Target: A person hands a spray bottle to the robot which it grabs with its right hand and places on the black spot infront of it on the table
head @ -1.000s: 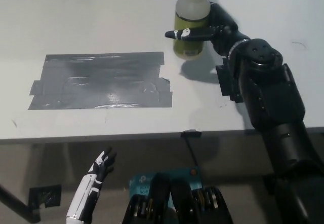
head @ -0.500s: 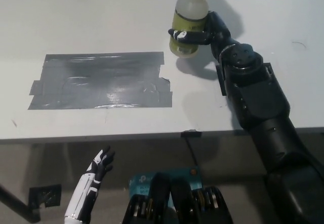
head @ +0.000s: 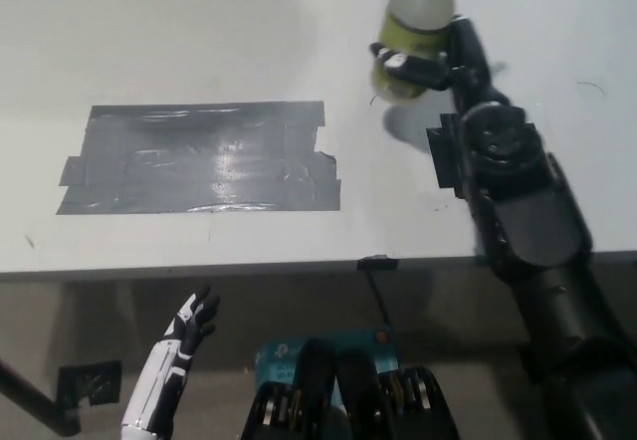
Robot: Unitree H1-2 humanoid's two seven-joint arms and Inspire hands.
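The spray bottle (head: 416,24), clear with yellowish liquid in its lower part, is held above the table at the upper right, blurred by motion and tilted a little. My black right hand (head: 438,57) is shut around its lower body, and the arm runs down to the bottom right. The bottle's top is cut off by the picture's upper edge. The black spot (head: 199,158), a rectangle of dark glossy tape, lies on the white table (head: 299,42) left of the bottle. My white left hand (head: 184,326) rests below the table's front edge at the lower left, fingers spread.
The table's front edge (head: 249,266) runs across the picture's lower half. A dark clip (head: 376,261) sits on that edge near the middle. A small dark scuff (head: 589,88) marks the table at the far right.
My right hand closed around the bottle, then moved it down and to the right. The left hand has barely moved.
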